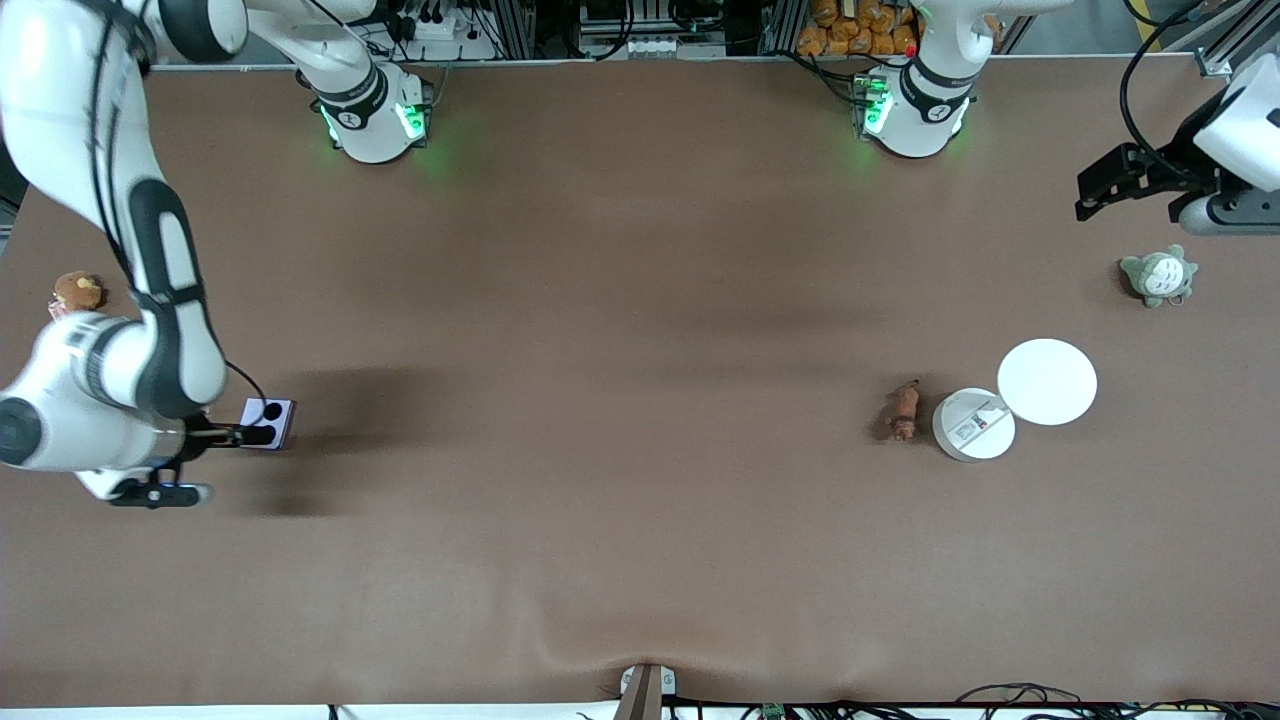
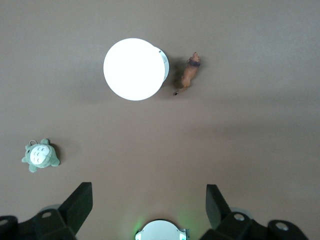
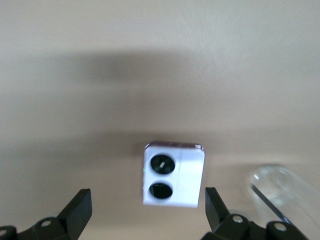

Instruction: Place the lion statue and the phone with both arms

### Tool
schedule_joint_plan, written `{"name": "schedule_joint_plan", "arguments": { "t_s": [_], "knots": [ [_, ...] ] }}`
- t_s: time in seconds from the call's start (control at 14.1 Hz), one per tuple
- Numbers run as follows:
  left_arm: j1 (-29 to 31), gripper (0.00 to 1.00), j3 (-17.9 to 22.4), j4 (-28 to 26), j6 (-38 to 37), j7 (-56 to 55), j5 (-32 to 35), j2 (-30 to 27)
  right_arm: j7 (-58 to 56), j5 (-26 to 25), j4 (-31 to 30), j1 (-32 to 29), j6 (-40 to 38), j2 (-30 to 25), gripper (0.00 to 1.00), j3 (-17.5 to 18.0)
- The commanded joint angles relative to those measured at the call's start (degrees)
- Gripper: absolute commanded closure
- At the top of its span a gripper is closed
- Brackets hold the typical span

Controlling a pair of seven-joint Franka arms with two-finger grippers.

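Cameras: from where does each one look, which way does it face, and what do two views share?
Front view: high across the table, facing both arm bases; right gripper over pale lilac square phone.
Left wrist view: looks down past open left gripper at small brown-orange lion statue.
Right wrist view: looks down past open fingers at the phone.
Shared: the phone, the lion statue.

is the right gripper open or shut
Open. In the right wrist view the right gripper has its fingers spread wide, with the phone between them, untouched, flat on the table.

Lion statue (image 1: 904,410) beside disc (image 1: 973,424); contact unclear.
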Motion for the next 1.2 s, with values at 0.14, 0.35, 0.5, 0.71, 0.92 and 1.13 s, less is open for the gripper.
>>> {"name": "schedule_joint_plan", "arguments": {
  "t_s": [0.14, 0.35, 0.5, 0.71, 0.92, 1.13],
  "knots": [
    [0.08, 0.0, 0.16, -1.0, -1.6, 0.15, -0.02, -1.8, -1.04, -3.69, -2.13, 2.28, -10.29, -17.87, 0.0, 0.69],
    [0.26, 0.0, 0.87, -0.57, -1.87, 0.15, -0.02, -2.06, -1.13, -3.87, -1.78, 2.11, -16.09, -24.1, 0.0, 0.52],
    [0.7, 0.0, 0.78, 0.75, -1.96, 0.15, 0.07, -2.06, -0.95, -3.96, -2.12, 1.93, -19.7, -28.23, 0.0, 0.6],
    [0.7, 0.0, 0.69, 3.47, -2.57, -0.03, 0.07, -1.45, 0.88, -4.04, -2.04, -0.16, -23.93, -31.94, 0.0, 4.18],
    [0.7, 0.0, 0.78, 5.24, -3.18, -0.03, 2.34, -0.75, 4.67, -5.27, -2.04, -2.55, -27.36, -34.58, 0.0, 8.6],
    [0.79, 0.0, 0.87, 6.56, -3.89, -0.2, 2.71, -0.4, 4.67, -5.97, -1.34, -2.11, -28.94, -35.55, 0.0, 8.34]
  ]
}}
